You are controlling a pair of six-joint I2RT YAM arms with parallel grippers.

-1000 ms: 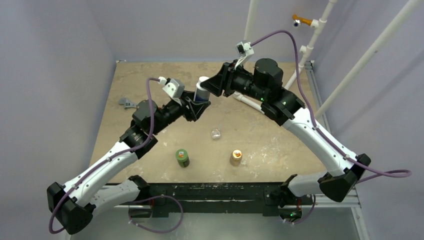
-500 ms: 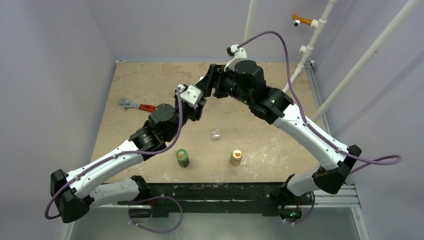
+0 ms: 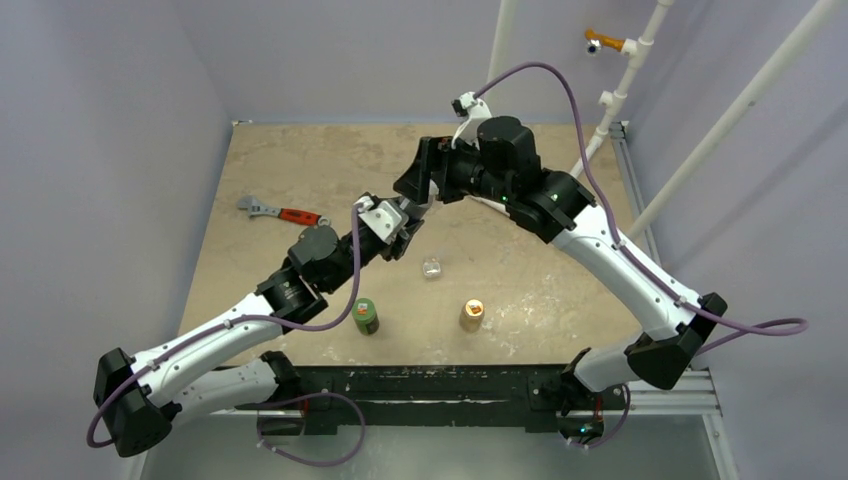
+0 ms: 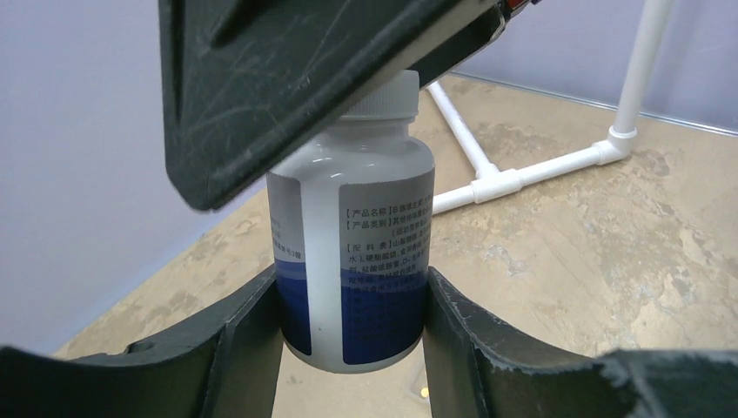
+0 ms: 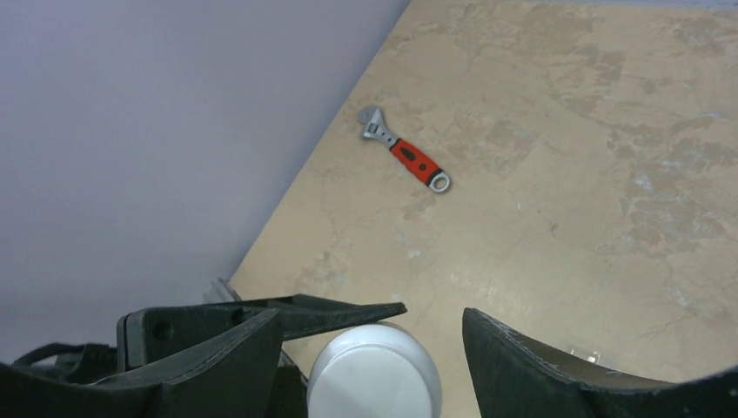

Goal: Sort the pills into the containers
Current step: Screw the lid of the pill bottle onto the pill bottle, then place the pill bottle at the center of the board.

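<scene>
My left gripper (image 4: 351,287) is shut on a white bottle (image 4: 352,235) with a blue label band and a white cap, and holds it upright above the table. My right gripper (image 5: 370,326) is open just above the cap (image 5: 374,373), one finger on each side with gaps. In the top view the two grippers meet at mid table, the left (image 3: 400,230) below the right (image 3: 415,186), and they hide the bottle. The small transparent case (image 3: 431,267) sits just in front of them. I cannot make out any pills.
A green bottle (image 3: 364,315) and a tan-orange bottle (image 3: 471,314) stand near the front edge. A red-handled wrench (image 3: 278,211) lies at the left and also shows in the right wrist view (image 5: 405,158). White pipes (image 4: 522,178) run along the back right.
Both grippers have moved together a little lower over the middle of the table, close to the transparent case. The left still holds the bottle and the right stays over its cap.
</scene>
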